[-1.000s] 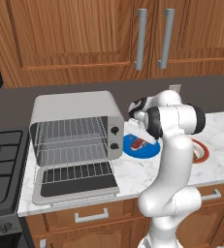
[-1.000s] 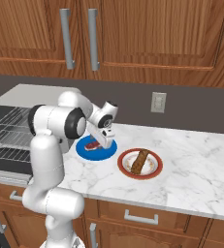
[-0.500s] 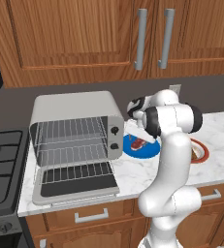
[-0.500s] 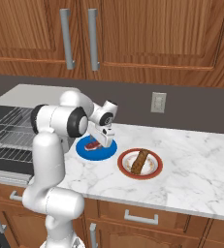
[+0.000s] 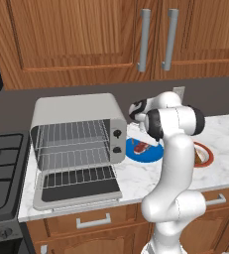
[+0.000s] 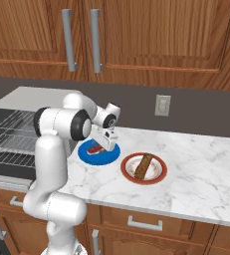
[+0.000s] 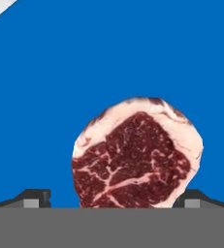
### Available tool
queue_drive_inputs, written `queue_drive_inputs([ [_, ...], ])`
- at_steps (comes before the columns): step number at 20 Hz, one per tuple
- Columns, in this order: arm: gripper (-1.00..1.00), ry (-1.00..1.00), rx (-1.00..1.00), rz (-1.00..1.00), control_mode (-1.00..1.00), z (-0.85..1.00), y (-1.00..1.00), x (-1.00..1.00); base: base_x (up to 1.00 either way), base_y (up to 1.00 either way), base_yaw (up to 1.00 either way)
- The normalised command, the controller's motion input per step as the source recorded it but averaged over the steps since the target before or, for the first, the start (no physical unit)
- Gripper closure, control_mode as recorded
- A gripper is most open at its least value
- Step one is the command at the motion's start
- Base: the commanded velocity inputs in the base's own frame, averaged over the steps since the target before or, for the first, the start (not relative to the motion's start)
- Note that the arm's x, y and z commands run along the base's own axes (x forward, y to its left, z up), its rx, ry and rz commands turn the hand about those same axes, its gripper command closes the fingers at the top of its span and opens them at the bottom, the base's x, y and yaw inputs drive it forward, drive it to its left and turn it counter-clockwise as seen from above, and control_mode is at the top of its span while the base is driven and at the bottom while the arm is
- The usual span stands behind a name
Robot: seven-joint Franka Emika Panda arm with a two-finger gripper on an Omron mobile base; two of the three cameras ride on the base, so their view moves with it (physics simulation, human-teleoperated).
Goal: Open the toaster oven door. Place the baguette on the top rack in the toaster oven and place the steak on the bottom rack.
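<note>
On white marble counter (image 6: pixel 201 169) under wooden cabinets (image 6: pixel 151 35) — tool (image 7: pixel 111 199) spread wide, straddling steak (image 7: pixel 135 155), blue plate (image 7: pixel 108 58).

Two plates (image 6: pixel 97 155) (image 6: pixel 156 169), one steak (image 7: pixel 135 155), one baguette (image 6: pixel 143 166).

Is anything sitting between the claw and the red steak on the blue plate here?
Nothing visible does. In the hand view the open claw looks straight at the red marbled steak, which lies alone on the round blue plate, its two dark fingertips spread to either side of the meat.
</note>
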Motion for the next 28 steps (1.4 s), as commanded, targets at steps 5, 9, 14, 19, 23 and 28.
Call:
queue_drive_inputs([
  [5,-1.00,0.03,-0.03,0.02,-1.00,-0.37,0.06,-0.05,0.00,0.00,0.00],
  [9,-1.00,0.01,-0.02,0.00,-1.00,-0.32,0.05,-0.08,0.00,0.00,0.00],
  [14,1.00,0.00,0.00,0.00,-1.00,-0.28,0.00,-0.12,0.00,0.00,0.00],
  [19,1.00,0.00,0.00,0.00,-1.00,-0.30,-0.01,-0.12,0.00,0.00,0.00],
  [23,1.00,0.01,0.00,0.00,-1.00,-0.34,-0.05,-0.17,0.00,0.00,0.00],
  [28,1.00,0.04,0.00,0.00,-1.00,-0.33,0.00,-0.17,0.00,0.00,0.00],
])
